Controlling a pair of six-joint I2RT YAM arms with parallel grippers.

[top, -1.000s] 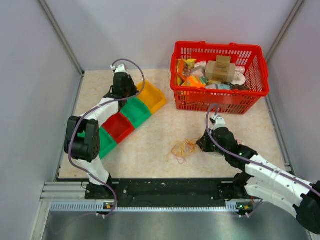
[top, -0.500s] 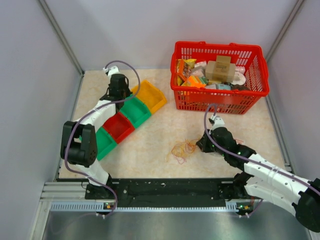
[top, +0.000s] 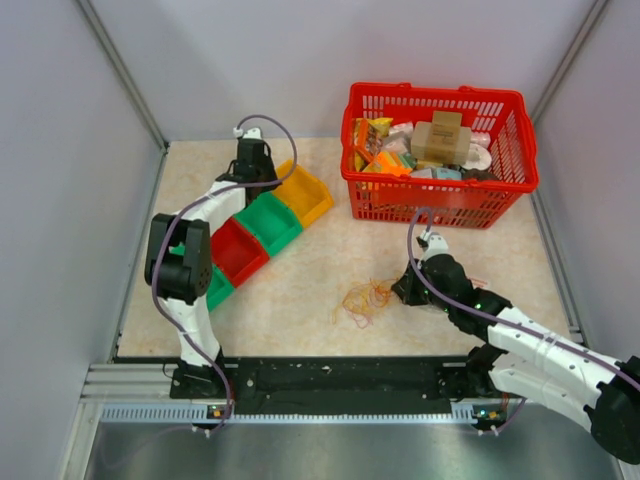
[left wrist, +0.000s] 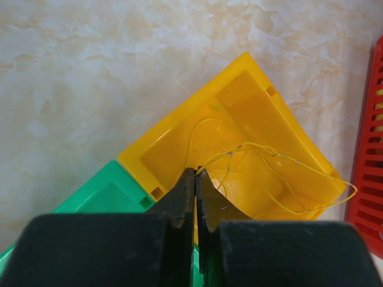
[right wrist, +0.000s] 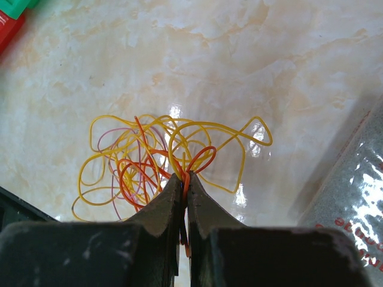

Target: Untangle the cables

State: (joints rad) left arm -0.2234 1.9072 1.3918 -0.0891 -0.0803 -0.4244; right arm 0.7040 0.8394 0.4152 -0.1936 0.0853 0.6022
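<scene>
The cables (top: 365, 300) are a loose tangle of thin yellow, orange and pink loops on the table; they also show in the right wrist view (right wrist: 155, 158). My right gripper (right wrist: 184, 176) is shut on an orange cable at the tangle's right edge (top: 400, 291). A separate thin yellow cable (left wrist: 269, 173) lies in the yellow bin (left wrist: 239, 119). My left gripper (left wrist: 196, 172) is shut on one end of that yellow cable, above the bin's near corner (top: 258, 172).
A row of bins, yellow (top: 305, 195), green (top: 272, 222), red (top: 238, 252) and green, runs along the left. A red basket (top: 440, 150) full of packages stands at the back right. A clear bag (right wrist: 353, 197) lies right of the right gripper.
My left arm swung left and then back right, ending over the yellow bin. My right arm and the tangle have hardly moved.
</scene>
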